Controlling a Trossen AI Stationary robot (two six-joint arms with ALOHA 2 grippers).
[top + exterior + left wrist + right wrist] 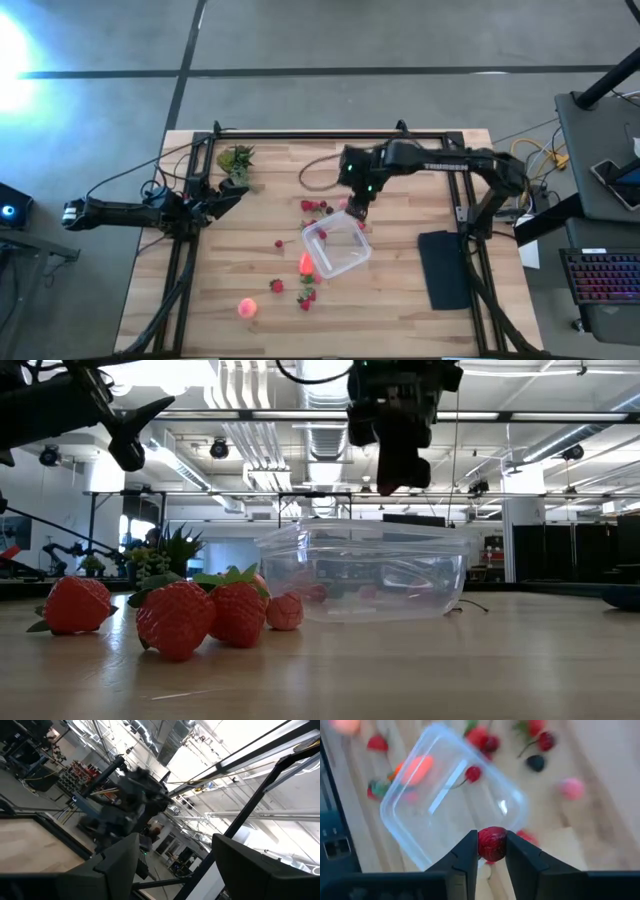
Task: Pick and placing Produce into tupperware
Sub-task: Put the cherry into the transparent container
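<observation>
Four views show one step: a picked berry is being carried to the container, and the next move calls for bringing it squarely over the opening and parting the fingers.

From above, the right gripper (357, 213) hangs by the far edge of the small clear square plastic tupperware (337, 250), which sits near the middle of the pale wooden slatted table (200, 300). Tiny red strawberries with green tops (316, 207) lie scattered around the container, and a round orange-pink fruit (247, 308) rests well apart toward the near left. The left gripper (228, 196) waits at the left edge, near a green leafy clump (237, 158); a flat black rectangular pad (443, 268) lies to the right.

At table height, the right gripper hangs in the air above the container, with red fruit showing through its clear walls.

The left wrist view shows the left arm's own fingers (120, 865) standing apart on nothing, pointed into the room.

The right wrist view settles the grip: the fingers are closed tight on a small dark red round berry (492, 843), pinched at its sides, with the tupperware below and just ahead.
</observation>
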